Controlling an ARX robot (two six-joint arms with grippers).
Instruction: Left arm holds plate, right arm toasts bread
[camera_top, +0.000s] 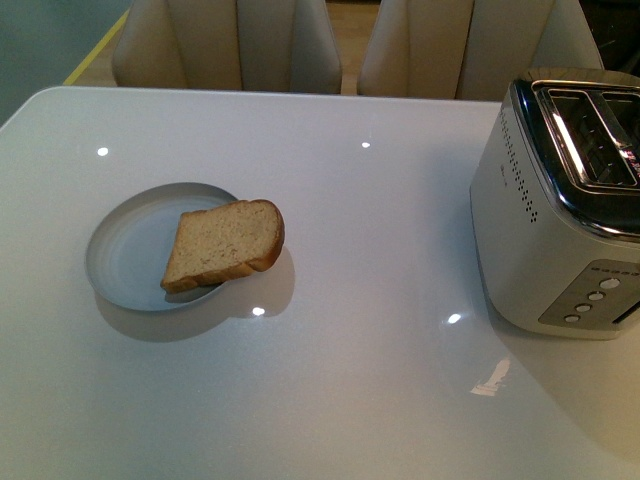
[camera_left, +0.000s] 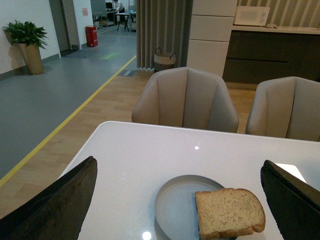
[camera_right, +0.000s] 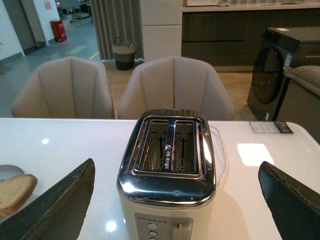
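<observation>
A slice of light brown bread (camera_top: 225, 243) lies on the right part of a round pale grey-blue plate (camera_top: 125, 255), overhanging its rim. Both also show in the left wrist view, the bread (camera_left: 229, 212) on the plate (camera_left: 175, 205). My left gripper (camera_left: 182, 210) is open and empty, its dark jaws wide apart, held short of the plate. My right gripper (camera_right: 177, 205) is open and empty, short of a white and chrome toaster (camera_right: 170, 172) with two empty slots. The toaster also stands at the table's right in the front view (camera_top: 560, 200). Neither arm shows in the front view.
The white glossy table (camera_top: 350, 380) carries the plate and the toaster. Two beige chairs (camera_top: 230, 45) stand behind its far edge. The bread's end (camera_right: 15, 192) shows in the right wrist view.
</observation>
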